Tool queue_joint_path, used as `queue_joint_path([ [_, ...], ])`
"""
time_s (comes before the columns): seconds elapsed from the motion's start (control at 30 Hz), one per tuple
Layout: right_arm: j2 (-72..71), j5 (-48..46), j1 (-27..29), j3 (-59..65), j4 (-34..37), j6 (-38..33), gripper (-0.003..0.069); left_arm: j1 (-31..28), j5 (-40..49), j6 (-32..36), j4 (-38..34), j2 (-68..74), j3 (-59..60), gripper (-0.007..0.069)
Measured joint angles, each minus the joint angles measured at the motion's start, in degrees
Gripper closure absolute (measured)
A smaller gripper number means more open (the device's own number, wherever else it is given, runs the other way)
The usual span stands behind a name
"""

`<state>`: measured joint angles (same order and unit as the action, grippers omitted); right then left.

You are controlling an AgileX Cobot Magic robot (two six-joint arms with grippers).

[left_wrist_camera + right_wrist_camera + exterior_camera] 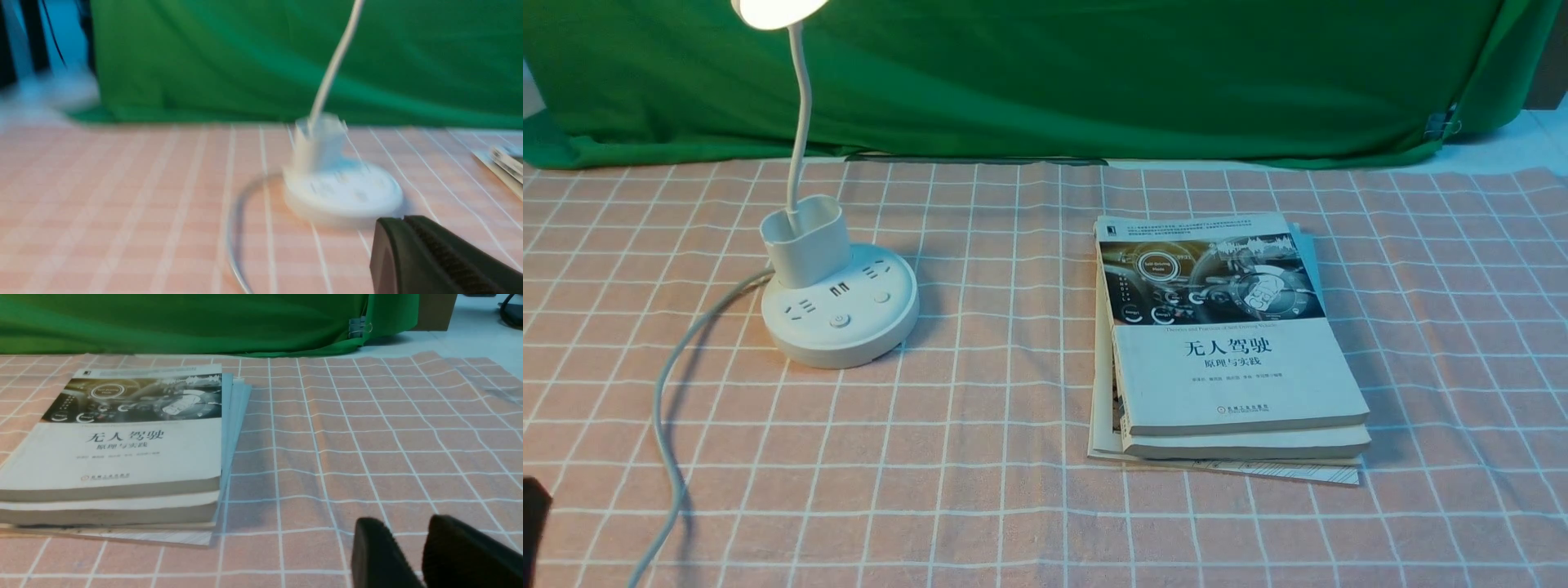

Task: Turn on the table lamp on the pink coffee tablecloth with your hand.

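Left tool [400,222] pinched closed, right tool [404,522] slightly spread; table lamp [840,347] already lit, so a stray power button [840,321] press could switch it off

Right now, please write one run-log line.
table lamp: lit | left end effector: shut, not touching lamp | right end effector: open

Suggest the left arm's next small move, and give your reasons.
Probably draw the left gripper back, leaving the power button alone: the lamp head is glowing, and the shut fingers stand clear of the base, so another press might switch it off.
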<state>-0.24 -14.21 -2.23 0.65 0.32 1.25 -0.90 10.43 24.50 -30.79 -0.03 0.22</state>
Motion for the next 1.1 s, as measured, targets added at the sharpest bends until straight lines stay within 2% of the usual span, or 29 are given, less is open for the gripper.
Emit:
queue_joint_path([
  [0.07,0.0,0.0,0.0,0.0,0.0,0.0,0.0421,0.2,4.2,-9.6,5.9,0.0,0.1,0.0603],
  [0.17,0.0,0.0,0.0,0.0,0.0,0.0,0.0421,0.6,5.0,-12.9,8.3,0.0,0.1,0.0603],
  [0.33,0.0,0.0,0.0,0.0,0.0,0.0,0.0421,3.2,5.6,-8.1,9.9,-0.1,0.1,0.0603],
  [0.43,0.0,0.0,0.0,0.0,0.0,0.0,0.0421,4.8,5.6,-7.7,10.2,-0.1,0.1,0.0603],
  [0.7,0.0,0.0,0.0,0.0,0.0,0.0,0.0421,5.1,5.8,-17.4,18.7,-0.1,0.1,0.0603],
  [1.1,0.0,0.1,0.0,0.0,0.0,0.0,0.0421,5.1,5.8,-23.6,23.7,-0.1,0.1,0.0603],
])
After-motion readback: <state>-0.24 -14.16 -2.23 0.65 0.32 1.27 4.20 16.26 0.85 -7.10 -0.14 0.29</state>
